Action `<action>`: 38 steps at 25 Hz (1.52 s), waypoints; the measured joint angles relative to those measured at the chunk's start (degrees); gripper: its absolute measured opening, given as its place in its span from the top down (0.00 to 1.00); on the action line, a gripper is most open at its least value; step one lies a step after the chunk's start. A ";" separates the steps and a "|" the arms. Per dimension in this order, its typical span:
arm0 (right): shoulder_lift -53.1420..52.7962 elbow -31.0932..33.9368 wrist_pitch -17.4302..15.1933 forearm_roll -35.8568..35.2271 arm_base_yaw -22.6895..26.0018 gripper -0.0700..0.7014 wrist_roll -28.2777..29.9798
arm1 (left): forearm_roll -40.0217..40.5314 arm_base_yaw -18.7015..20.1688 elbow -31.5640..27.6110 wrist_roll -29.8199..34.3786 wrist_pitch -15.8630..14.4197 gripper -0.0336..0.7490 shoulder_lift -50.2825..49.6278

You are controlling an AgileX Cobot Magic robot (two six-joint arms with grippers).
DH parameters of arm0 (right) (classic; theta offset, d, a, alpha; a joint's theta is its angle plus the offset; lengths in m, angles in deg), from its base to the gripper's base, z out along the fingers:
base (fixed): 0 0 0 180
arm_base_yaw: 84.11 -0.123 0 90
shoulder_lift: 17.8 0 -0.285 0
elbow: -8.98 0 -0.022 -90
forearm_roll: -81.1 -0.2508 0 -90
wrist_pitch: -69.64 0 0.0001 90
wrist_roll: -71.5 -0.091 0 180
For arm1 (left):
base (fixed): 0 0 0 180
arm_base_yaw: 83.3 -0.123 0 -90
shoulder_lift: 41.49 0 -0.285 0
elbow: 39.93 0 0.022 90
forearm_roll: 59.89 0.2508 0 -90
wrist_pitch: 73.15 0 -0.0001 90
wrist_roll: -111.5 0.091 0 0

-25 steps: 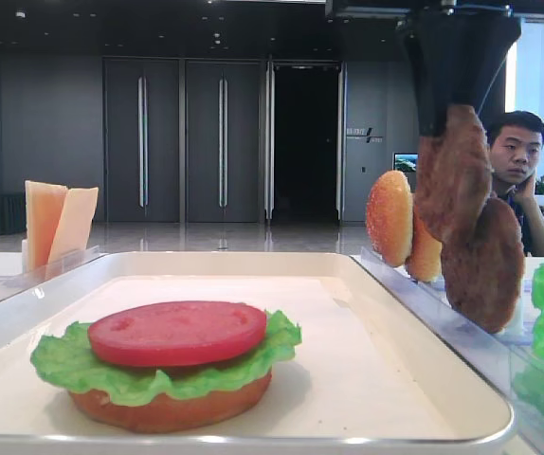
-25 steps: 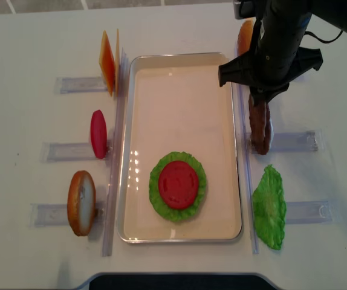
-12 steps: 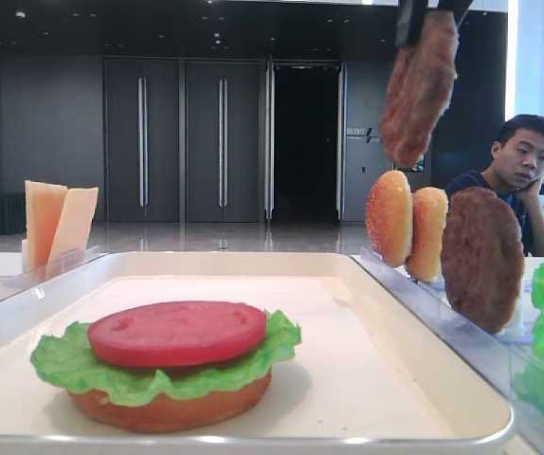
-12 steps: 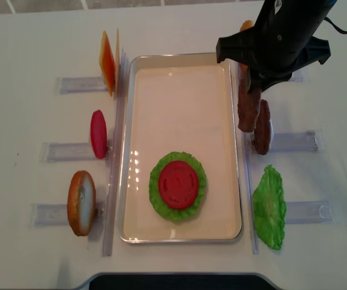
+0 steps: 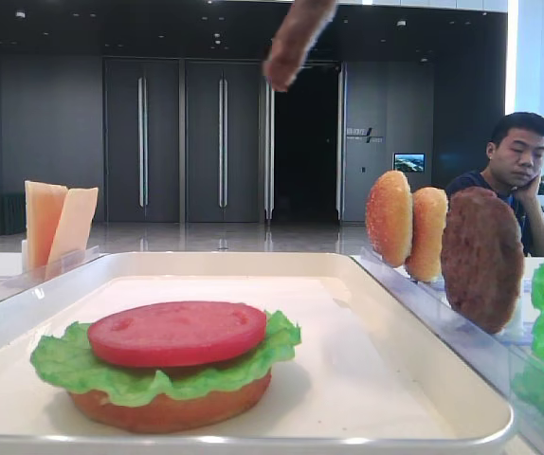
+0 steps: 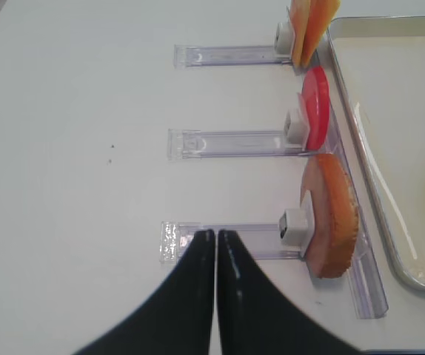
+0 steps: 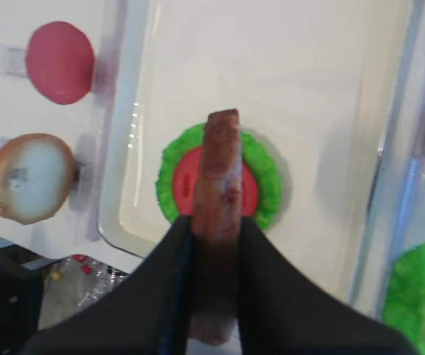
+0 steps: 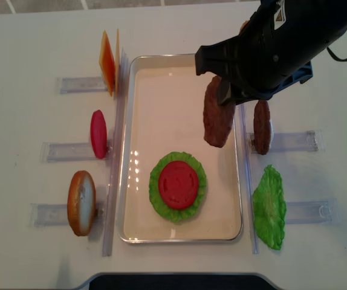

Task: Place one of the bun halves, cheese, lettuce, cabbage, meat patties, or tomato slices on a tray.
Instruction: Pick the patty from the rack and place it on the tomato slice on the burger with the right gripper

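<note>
Right gripper (image 7: 214, 244) clamped on a meat patty (image 8: 217, 118), fingers (image 7: 169, 274) pinching it edge-on so the disc hangs vertical below the wrist. My right arm (image 8: 276, 48) reaches in from the upper right of the overhead view and across the tray's right rim; the patty is in the air over the right-middle part of the tray (image 8: 161, 78), not touching it. Low side view only catches the bottom end of the patty at the top of the frame, tilted, well above the tray floor.

Wrist view: patty lines up roughly over the stack (image 7: 220, 188) on the tray. That stack is a bun half (image 5: 170, 403) at the bottom, lettuce leaf (image 5: 63, 365) on it, tomato slice (image 5: 177, 332) on top. It sits in the near half of the tray.

Left gripper (image 6: 216, 237) has its fingers together, holding nothing, hovering over the table left of the tray, beside the clear holder with a bun half (image 6: 331, 214) standing on edge. Past it along the tray's left side: a spare tomato slice (image 6: 315, 118) and the cheese slices (image 6: 309, 22), each upright in its own holder.

Right of the tray: second meat patty (image 8: 261, 127) on edge in its holder, two bun halves (image 5: 405, 223) standing beyond it, another lettuce leaf (image 8: 269, 207) on the nearest holder.

Man (image 5: 514, 171) sitting in the background, chin on hand.
</note>
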 joint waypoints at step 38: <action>10.42 15.12 22.45 -40.63 -3.74 0.73 38.25 | 0.00 0.00 0.00 0.00 0.00 0.96 0.00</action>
